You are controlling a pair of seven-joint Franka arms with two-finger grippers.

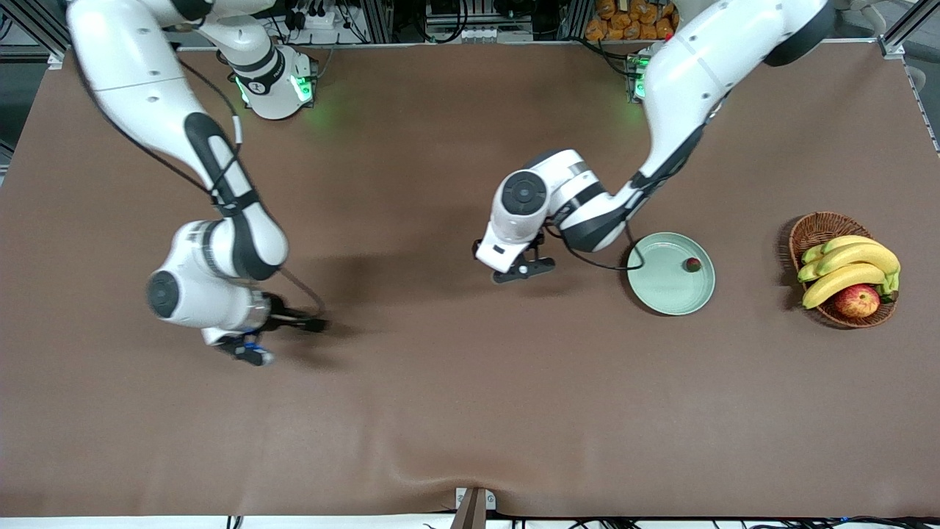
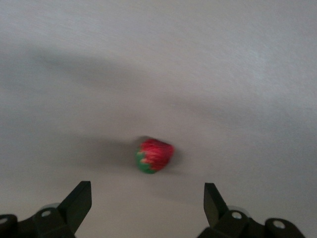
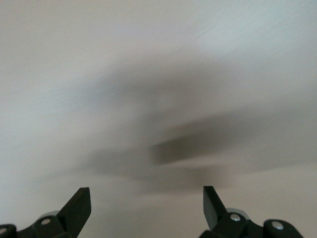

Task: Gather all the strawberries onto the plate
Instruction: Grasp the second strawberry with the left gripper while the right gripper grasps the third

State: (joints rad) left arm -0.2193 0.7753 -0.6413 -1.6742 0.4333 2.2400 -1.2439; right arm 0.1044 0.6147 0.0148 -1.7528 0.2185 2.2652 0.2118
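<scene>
The pale mint-green plate lies on the brown table toward the left arm's end. One strawberry lies in it near the rim. My left gripper is low over the table beside the plate, open and empty. In the left wrist view a second strawberry lies on the table just ahead of the open left gripper; the front view hides this berry under the hand. My right gripper is open and empty over bare table at the right arm's end, also seen in the right wrist view. A third strawberry is out of view.
A brown wicker basket with bananas and a red-yellow apple stands beside the plate, closer to the table's end on the left arm's side. A black cable hangs from the left arm to the plate's rim.
</scene>
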